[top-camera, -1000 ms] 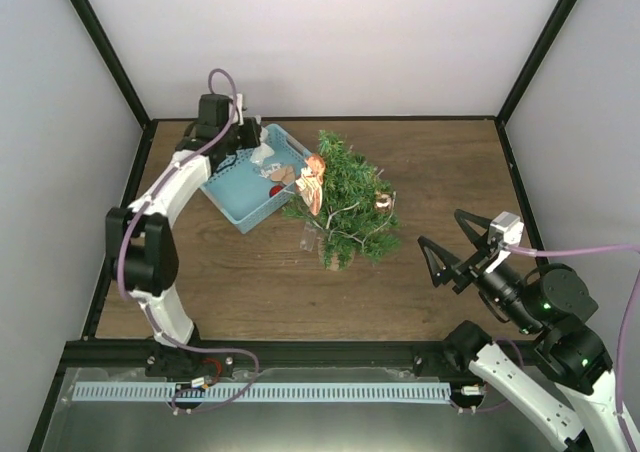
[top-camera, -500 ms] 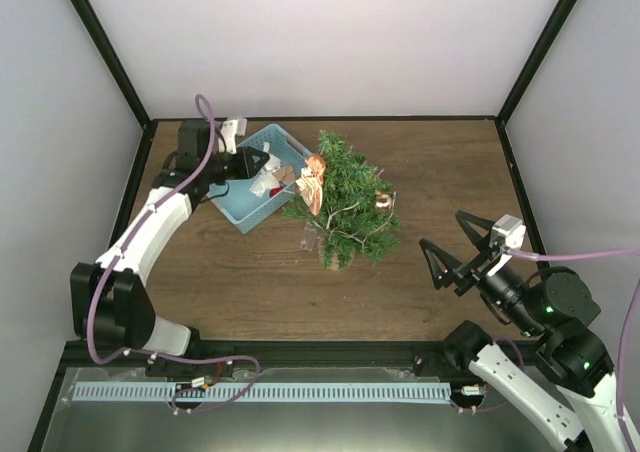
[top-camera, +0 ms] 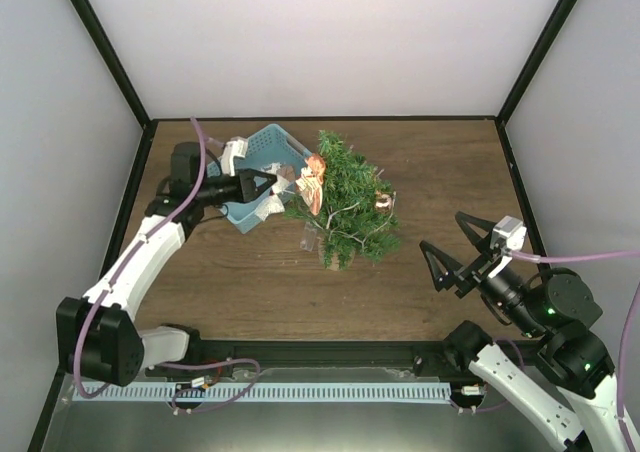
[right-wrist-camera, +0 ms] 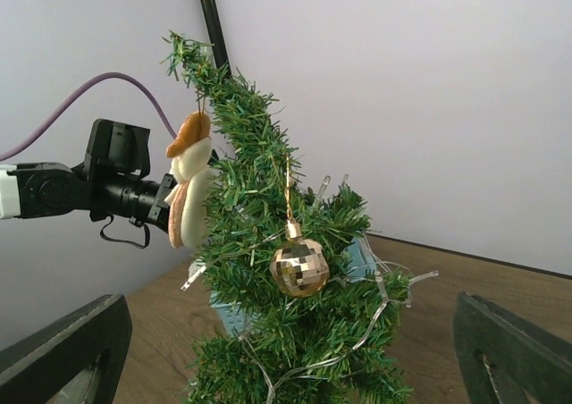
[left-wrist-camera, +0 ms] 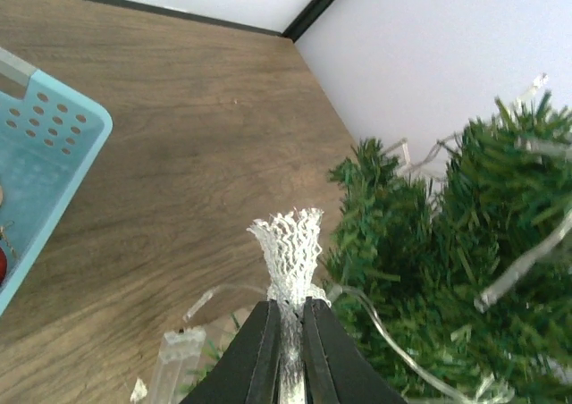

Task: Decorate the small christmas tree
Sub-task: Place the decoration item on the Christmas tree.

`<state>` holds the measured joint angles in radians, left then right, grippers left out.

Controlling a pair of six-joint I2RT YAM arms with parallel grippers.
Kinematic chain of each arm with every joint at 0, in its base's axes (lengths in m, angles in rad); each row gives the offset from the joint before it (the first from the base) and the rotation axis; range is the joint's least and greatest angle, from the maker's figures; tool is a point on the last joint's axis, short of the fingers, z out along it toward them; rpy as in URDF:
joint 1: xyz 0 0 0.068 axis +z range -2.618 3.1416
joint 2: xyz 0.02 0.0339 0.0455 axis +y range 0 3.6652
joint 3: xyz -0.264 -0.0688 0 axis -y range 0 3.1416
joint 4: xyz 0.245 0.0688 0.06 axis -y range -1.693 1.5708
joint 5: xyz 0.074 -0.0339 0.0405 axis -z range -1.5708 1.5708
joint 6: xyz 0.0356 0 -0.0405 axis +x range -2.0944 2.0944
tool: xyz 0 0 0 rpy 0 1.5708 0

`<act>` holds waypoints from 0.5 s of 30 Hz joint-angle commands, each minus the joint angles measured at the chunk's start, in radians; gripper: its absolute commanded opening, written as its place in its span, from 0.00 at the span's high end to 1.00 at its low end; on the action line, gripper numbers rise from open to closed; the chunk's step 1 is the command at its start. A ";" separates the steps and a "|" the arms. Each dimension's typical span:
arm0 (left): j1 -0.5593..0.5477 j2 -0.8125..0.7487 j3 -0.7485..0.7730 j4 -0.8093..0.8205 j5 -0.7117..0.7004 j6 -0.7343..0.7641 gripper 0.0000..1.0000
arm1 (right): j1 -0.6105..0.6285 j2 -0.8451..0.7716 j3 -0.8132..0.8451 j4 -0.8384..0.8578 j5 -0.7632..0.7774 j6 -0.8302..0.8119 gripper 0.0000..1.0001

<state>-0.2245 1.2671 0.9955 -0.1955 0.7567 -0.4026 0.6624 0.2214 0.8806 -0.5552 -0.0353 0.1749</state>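
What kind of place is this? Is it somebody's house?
Probably a robot test booth, not a house. Plain white walls and a black frame box in the brown wooden table, and two white robot arms stand at its near edge.

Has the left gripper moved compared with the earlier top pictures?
Yes. The left gripper went from the far side of the blue basket to over its middle, nearer the small christmas tree.

Basket (top-camera: 262, 144) just left of the small christmas tree (top-camera: 350, 207); right gripper (top-camera: 440, 228) far right.
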 commanded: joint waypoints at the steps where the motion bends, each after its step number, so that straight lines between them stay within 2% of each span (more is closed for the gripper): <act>1: -0.003 -0.082 -0.060 -0.026 0.050 0.064 0.91 | -0.007 -0.003 0.004 0.001 -0.040 -0.008 0.00; 7: -0.011 -0.243 -0.111 -0.058 0.125 0.152 0.90 | -0.007 0.018 0.014 0.024 -0.143 -0.022 0.00; 12: -0.067 -0.381 -0.133 -0.035 0.169 0.209 0.90 | -0.007 0.086 0.063 0.054 -0.265 -0.006 0.00; 14: -0.099 -0.428 -0.149 0.006 0.197 0.199 0.90 | -0.007 0.133 0.089 0.067 -0.325 0.008 0.08; 15: -0.116 -0.446 -0.160 0.028 0.213 0.194 0.90 | -0.007 0.160 0.103 0.070 -0.356 0.018 0.15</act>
<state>-0.2916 0.8867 0.8722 -0.2432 0.8860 -0.2436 0.6624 0.3019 0.9089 -0.5316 -0.2424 0.1658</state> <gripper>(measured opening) 0.101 0.957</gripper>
